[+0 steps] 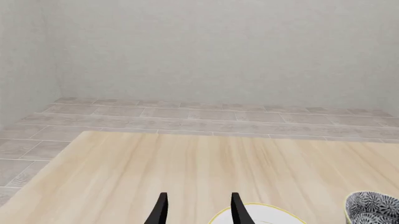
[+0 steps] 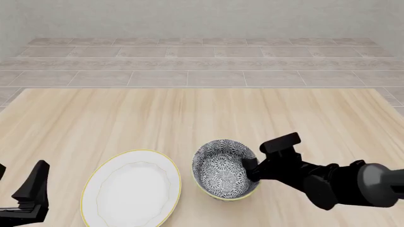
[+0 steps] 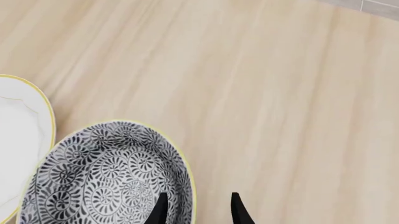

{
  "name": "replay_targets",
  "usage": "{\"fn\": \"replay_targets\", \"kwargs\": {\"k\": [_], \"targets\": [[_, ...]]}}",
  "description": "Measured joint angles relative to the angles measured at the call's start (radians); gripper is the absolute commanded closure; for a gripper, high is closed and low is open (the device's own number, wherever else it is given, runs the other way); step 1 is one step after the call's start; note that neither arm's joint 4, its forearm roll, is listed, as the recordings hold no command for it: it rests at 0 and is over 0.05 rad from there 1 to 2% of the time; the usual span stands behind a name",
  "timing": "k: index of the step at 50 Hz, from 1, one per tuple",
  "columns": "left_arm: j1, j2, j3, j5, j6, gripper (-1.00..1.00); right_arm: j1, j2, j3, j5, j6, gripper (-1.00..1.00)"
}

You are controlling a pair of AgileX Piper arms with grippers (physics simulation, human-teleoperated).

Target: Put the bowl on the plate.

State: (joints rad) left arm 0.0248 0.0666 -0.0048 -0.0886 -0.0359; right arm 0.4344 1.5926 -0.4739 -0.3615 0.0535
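Observation:
The bowl (image 2: 222, 169), dark grey-blue with a white floral pattern and a yellowish rim, sits on the wooden table just right of the plate (image 2: 132, 189), a wide white one with a thin yellow rim. My right gripper (image 2: 251, 169) is at the bowl's right side. In the right wrist view its fingers (image 3: 198, 208) stand apart astride the bowl's (image 3: 106, 177) rim, one inside and one outside, with the plate's (image 3: 16, 140) edge beside it. My left gripper (image 2: 20, 176) hangs open at the near left, empty. Its wrist view (image 1: 199, 206) shows the plate (image 1: 262, 215) and the bowl (image 1: 374, 207).
The light wooden table (image 2: 189, 113) stretches away to its far edge, with a grey tiled floor (image 2: 202, 61) and a pale wall behind. Nothing else stands on the table in these views.

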Motion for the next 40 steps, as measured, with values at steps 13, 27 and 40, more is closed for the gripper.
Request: {"fn": "replay_targets", "kwargs": {"k": [13, 27, 40], "targets": [[0.000, -0.007, 0.000, 0.007, -0.001, -1.00, -0.003, 0.022, -0.002, -0.011, 0.004, 1.00], [0.000, -0.014, 0.000, 0.015, 0.000, -1.00, -0.023, -0.111, 0.002, 0.065, -0.038, 1.00], [0.002, -0.022, -0.001, 0.021, 0.000, -1.00, -0.029, -0.231, -0.069, 0.212, 0.016, 1.00]]}}
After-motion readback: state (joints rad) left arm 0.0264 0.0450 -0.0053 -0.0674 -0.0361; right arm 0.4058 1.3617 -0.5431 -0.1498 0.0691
